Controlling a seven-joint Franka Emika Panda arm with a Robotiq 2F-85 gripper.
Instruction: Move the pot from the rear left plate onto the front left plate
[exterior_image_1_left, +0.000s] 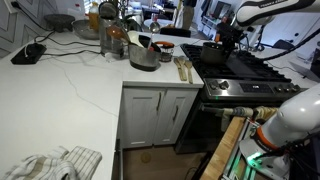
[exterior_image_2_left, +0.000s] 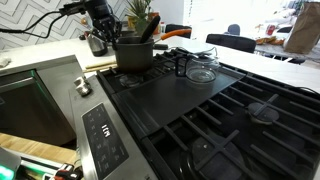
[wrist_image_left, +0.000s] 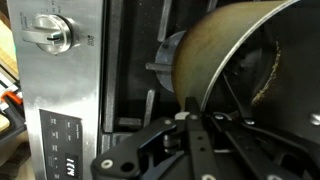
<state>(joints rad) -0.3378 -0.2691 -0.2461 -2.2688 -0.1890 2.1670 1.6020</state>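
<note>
Nearest the lens are the black finger linkages of my hand (wrist_image_left: 190, 108), drawn narrow on the pot's rim. One finger runs up over the lip, so I judge the wall is pinched between the two, though the inner finger is hidden.

Largest is the steel-fronted gas range with black cast-iron grate bars (exterior_image_2_left: 100, 125). At its left end, close to the front edge, is the small near-black round cooking pot (exterior_image_2_left: 133, 56) with straight sides. In the wrist view the steel front panel lies just beside it. I judge it is over the front left plate (exterior_image_2_left: 128, 76), but I cannot tell whether its base rests on the bars or hangs just clear.

It is stiff metal and will not give. Held by one side of the rim, its weight will try to tip it away from my fingers, and the smooth wall could slip. The rim is the only hold, so it must stay level and come down flat across the bars.

Toward the rear, apart from the pot, a clear glass carafe sits on the flat black griddle plate. Smallest is a round silver knob (wrist_image_left: 48, 33) on the front panel.
</note>
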